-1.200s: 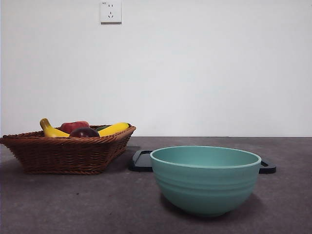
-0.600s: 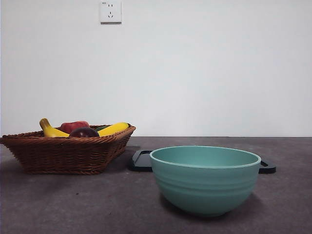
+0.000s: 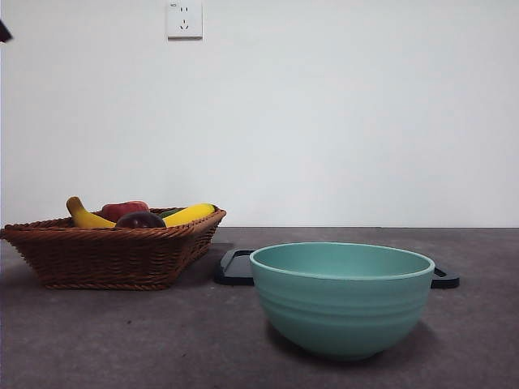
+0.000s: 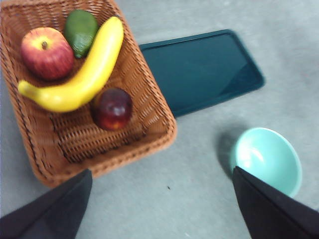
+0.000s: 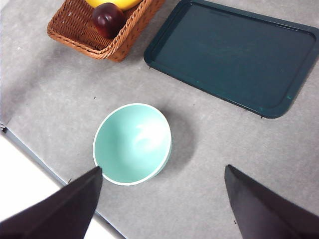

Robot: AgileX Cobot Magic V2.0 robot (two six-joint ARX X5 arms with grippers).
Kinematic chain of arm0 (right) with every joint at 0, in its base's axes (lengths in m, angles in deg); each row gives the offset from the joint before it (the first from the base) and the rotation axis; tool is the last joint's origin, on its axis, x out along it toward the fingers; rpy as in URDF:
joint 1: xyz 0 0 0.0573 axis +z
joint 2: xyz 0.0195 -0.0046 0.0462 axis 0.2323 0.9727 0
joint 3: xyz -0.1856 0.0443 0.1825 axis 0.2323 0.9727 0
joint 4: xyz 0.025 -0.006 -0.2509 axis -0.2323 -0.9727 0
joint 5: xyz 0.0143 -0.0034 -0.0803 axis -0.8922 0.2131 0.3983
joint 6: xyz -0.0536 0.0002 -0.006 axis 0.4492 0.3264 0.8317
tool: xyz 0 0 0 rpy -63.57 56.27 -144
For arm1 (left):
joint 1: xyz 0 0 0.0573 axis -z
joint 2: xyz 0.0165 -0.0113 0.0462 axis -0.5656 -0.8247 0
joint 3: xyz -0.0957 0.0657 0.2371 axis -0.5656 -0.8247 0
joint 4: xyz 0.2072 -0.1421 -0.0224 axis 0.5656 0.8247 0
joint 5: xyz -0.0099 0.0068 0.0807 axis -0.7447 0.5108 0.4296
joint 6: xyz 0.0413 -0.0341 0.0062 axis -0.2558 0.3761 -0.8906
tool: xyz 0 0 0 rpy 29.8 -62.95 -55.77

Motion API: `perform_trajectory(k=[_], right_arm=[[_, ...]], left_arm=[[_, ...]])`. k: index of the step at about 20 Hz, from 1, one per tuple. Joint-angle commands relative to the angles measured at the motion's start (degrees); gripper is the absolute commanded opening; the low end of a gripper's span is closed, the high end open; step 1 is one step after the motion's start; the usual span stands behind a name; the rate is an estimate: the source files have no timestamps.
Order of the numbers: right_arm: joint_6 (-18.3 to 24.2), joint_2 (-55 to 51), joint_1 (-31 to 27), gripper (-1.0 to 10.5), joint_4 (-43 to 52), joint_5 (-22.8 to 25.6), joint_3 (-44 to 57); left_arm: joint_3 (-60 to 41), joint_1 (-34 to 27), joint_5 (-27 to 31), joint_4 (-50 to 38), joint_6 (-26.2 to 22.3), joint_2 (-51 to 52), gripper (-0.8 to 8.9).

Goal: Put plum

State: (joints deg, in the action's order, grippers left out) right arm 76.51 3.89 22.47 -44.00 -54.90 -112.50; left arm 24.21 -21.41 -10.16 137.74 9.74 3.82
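Observation:
The plum (image 4: 112, 108), dark maroon and glossy, lies in a brown wicker basket (image 4: 160, 130) beside a yellow banana (image 4: 84, 74). In the front view the plum (image 3: 140, 220) peeks over the rim of the basket (image 3: 105, 255) at the left. My left gripper (image 4: 160, 172) hangs high above the table out at the left, open and empty. From well above the teal bowl (image 5: 132, 144), my right gripper (image 5: 163, 168) is also open and empty, with the plum (image 5: 108, 19) far from it. A black arm tip (image 3: 4, 32) shows at the top left corner.
A red apple (image 4: 47, 52) and a green avocado (image 4: 81, 31) share the basket. A dark teal tray (image 5: 234, 55) lies flat behind the teal bowl (image 3: 340, 312). A wall socket (image 3: 184, 19) sits high on the white wall.
A small black arm tip has come into the front view's top left corner. Basket, fruit, bowl and tray have not moved.

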Motion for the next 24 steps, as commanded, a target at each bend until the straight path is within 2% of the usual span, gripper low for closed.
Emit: perform_trajectory(k=[1, 9, 18, 24], right_arm=[[-0.46, 0.26, 0.22, 3.9, 0.42, -0.09, -1.07], [-0.61, 0.26, 0.22, 3.9, 0.42, -0.07, -1.07], [-0.66, 0.26, 0.22, 3.9, 0.7, -0.07, -1.07], [-0.68, 0.26, 0.22, 3.9, 0.81, -0.09, -1.07]], left_arm=[[3.61, 2.23, 0.92, -0.63, 0.13, -5.16, 4.35], [6.01, 7.8, 11.1, -9.4, 0.11, -21.77, 4.37], [6.01, 8.79, 14.4, -15.72, 0.04, -36.48, 4.37], [6.01, 8.79, 15.89, -18.34, 0.04, -41.99, 4.36]])
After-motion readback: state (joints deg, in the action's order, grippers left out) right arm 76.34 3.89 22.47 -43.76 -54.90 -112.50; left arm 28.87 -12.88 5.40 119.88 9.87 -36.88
